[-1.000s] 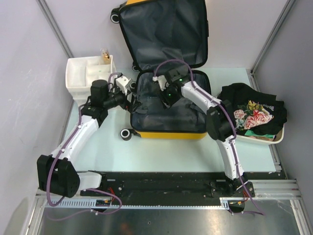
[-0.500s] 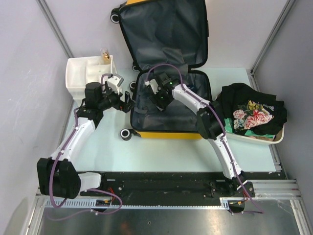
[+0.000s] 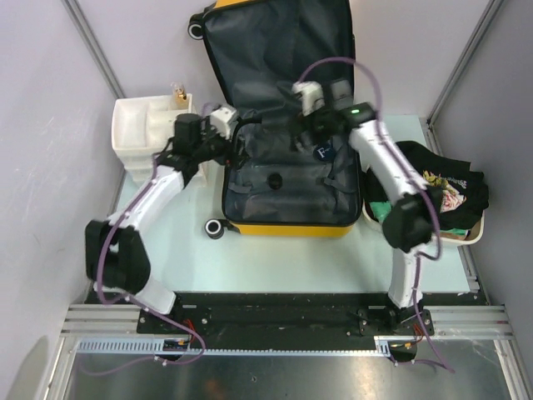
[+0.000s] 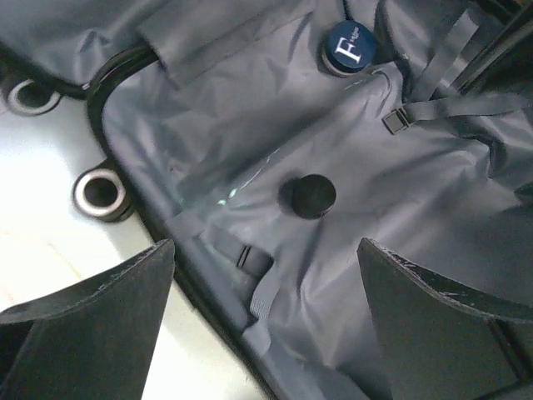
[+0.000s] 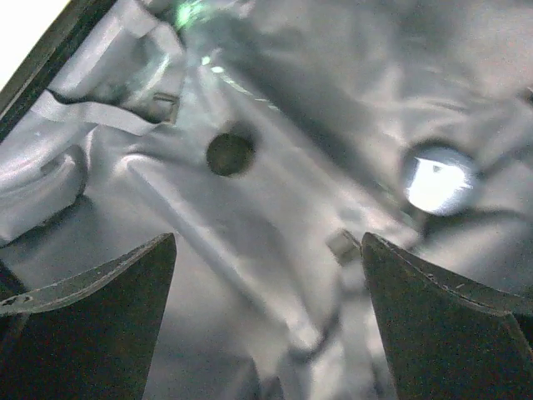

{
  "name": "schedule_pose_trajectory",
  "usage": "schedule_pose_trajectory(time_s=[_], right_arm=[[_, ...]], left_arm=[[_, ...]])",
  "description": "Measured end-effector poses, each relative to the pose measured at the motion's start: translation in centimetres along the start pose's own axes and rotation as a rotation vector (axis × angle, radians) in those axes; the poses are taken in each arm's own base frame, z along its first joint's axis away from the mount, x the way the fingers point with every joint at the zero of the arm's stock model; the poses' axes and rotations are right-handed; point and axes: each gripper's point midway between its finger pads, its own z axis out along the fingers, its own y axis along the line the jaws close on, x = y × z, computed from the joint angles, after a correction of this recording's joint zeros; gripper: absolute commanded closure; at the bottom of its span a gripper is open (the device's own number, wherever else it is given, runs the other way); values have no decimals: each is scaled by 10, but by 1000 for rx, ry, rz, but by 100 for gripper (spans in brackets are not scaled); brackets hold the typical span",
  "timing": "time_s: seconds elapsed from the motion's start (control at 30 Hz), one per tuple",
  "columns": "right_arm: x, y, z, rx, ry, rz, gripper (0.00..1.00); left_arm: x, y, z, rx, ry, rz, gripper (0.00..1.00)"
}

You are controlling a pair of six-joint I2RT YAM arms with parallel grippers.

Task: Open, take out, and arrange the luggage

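The yellow suitcase lies open on the table, its lid standing upright at the back. The grey lining of the lower half is loose and wrinkled. On it lie a small black round cap and a blue round jar marked "F". Both show in the left wrist view, the cap and the jar. My left gripper hovers open and empty over the case's rear left corner. My right gripper hovers open and empty over the rear middle, near the jar.
A white drawer unit with a small bottle stands left of the case. A white tub at the right holds a black floral shirt. The case's black wheels stick out on its left side. Strap buckles lie on the lining.
The right arm has risen, and both arms have moved toward the back of the case. The right arm has shifted a little from the middle inside to the rear middle. The blue jar is now uncovered.
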Motion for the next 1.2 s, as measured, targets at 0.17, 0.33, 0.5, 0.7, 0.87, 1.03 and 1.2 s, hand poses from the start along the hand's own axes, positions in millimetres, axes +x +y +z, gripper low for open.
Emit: schedule_pose_trajectory(time_s=[0.17,0.33,0.5,0.7,0.87,1.03,1.2], right_arm=[[-12,-70,-119,135,-173,101,0],[9,-102,-173,232,-211,167,0],[37,-90,-171,211,-159,189,0],[57,-84,-175,203,-129,208,0],[58,-87,-184,212,-144,216,0],[58,-88,-185,207,-148,220,0],[57,-87,-185,200,-150,221,0]], left_arm=[[4,-32,60,85,72,47,8],[42,-52,108,117,194,47,11],[88,-56,136,98,318,56,13],[116,-47,149,53,398,54,14],[118,-44,160,40,401,62,16],[132,-52,168,48,430,67,21],[147,-57,173,55,462,69,38]])
